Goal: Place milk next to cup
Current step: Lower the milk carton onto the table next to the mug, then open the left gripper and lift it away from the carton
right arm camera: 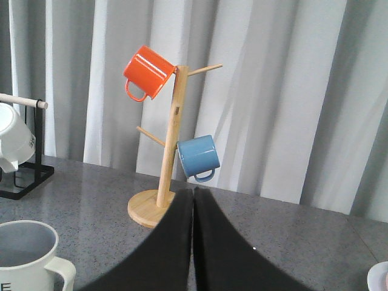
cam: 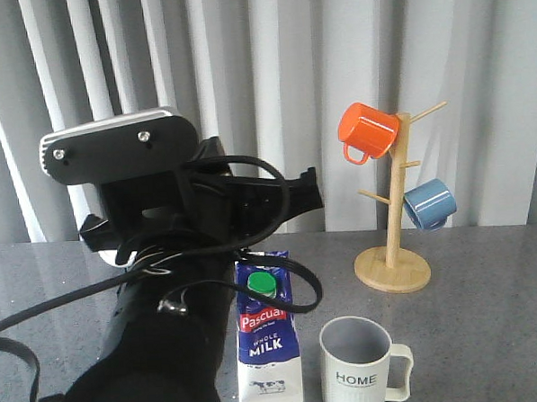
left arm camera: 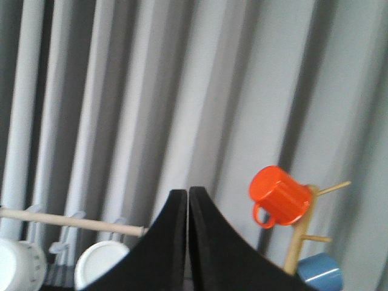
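- Three views are covering this moment. The front view is showing the milk (cam: 268,350) standing upright on the grey table (cam: 492,333), near the front edge, with the cup (cam: 358,366) just beside it on the right, apart from it, handle pointing right. The left arm (cam: 158,324) is filling the left of this view, just left of the carton; its claw is pointing away toward the curtain. Farther back on the right, a wooden mug tree (cam: 395,239) is carrying an orange mug (cam: 367,131) and a blue mug (cam: 430,203).
- The left wrist view is showing the left gripper (left arm camera: 188,197) with its fingers pressed together, holding nothing, raised toward the curtain (left arm camera: 151,91). It alone is showing two white mugs (left arm camera: 100,264) under a wooden rail (left arm camera: 73,222). The carton is out of this view.
- The right wrist view is showing the right gripper (right arm camera: 193,195) closed on nothing, and only part of the cup (right arm camera: 27,257).
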`<state>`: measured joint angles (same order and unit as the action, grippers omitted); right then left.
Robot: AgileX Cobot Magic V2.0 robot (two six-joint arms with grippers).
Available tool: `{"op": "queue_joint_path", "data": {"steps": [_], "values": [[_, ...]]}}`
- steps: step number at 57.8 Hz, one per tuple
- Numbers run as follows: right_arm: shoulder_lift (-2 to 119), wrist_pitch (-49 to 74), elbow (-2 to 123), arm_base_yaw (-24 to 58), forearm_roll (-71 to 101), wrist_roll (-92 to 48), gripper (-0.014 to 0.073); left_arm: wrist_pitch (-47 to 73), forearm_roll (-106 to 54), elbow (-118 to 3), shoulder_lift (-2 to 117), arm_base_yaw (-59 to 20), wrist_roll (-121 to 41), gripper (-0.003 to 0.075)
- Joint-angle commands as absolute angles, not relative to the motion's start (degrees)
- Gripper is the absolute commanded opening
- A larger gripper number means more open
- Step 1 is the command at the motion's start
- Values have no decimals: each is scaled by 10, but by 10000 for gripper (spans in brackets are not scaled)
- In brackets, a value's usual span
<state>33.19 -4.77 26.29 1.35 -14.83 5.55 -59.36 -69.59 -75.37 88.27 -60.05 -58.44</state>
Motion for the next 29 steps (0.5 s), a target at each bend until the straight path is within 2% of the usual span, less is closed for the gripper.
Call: {"op": "queue_joint_path", "data": {"steps": [1,19,24,29], "values": [[331,-88,281,10,-152,53,-9,-544,-555,-777,859,-610,-486,-7],[330,-88,281,10,-152,53,-9,-210,28,-820,861,-618,-6,-7],[329,-88,281,10,-152,53,-9,-82,119,-820,864,-617,111,-7],[329,-88,281,10,-152,53,-9,57,139,-820,859,-606,172,-7]]}}
